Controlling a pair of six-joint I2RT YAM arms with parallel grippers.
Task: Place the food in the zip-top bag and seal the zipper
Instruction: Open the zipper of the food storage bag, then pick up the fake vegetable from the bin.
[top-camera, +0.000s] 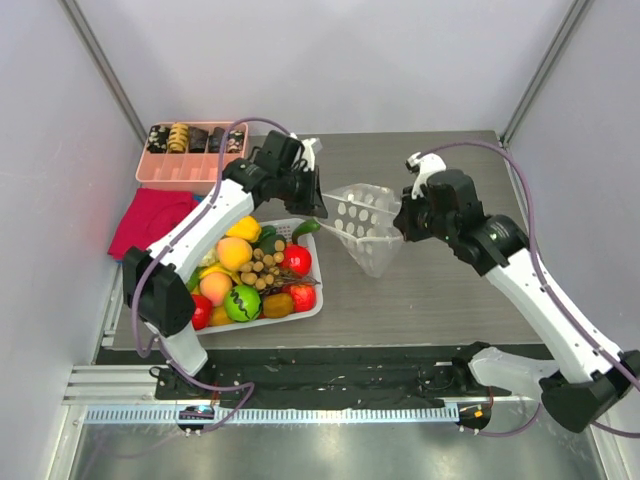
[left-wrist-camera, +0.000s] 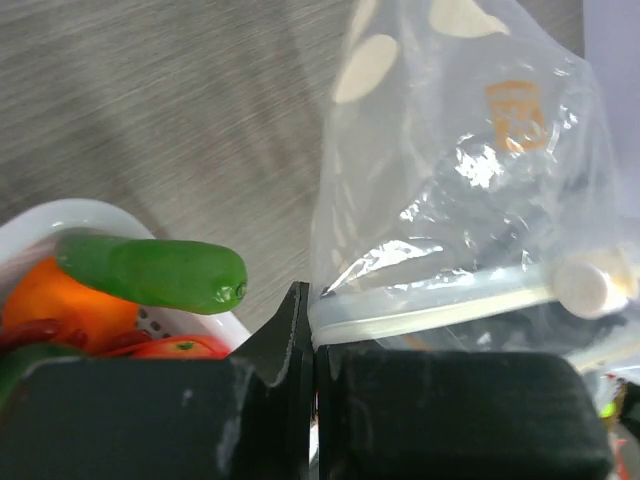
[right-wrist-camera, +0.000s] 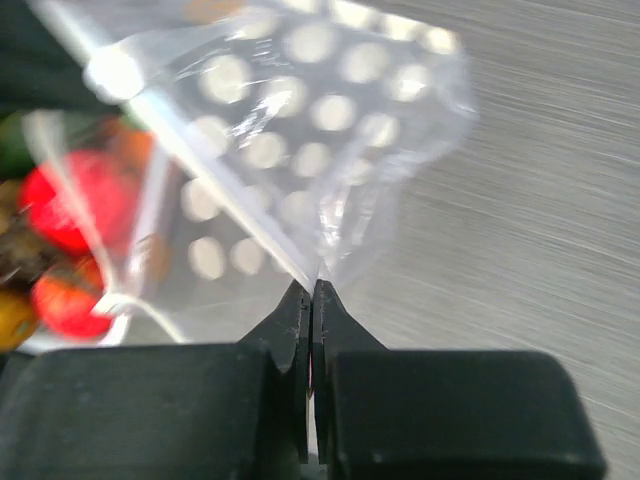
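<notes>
The zip-top bag (top-camera: 365, 225), clear with white dots, hangs stretched between my two grippers above the table. My left gripper (top-camera: 318, 205) is shut on its mouth edge, pinching the end of the zipper (left-wrist-camera: 430, 300) in the left wrist view, with my left gripper (left-wrist-camera: 312, 335) next to a green pepper (left-wrist-camera: 150, 270). My right gripper (top-camera: 400, 225) is shut on the opposite edge of the bag (right-wrist-camera: 300, 130), the film caught between the tips of my right gripper (right-wrist-camera: 312, 288). The food (top-camera: 250, 275) lies piled in the white basket (top-camera: 318, 300).
A pink tray (top-camera: 185, 175) with dark and tan pieces stands at the back left. A red cloth (top-camera: 150, 220) lies in front of it. The basket sits under my left arm. A white slider tab (left-wrist-camera: 585, 285) sits on the zipper strip.
</notes>
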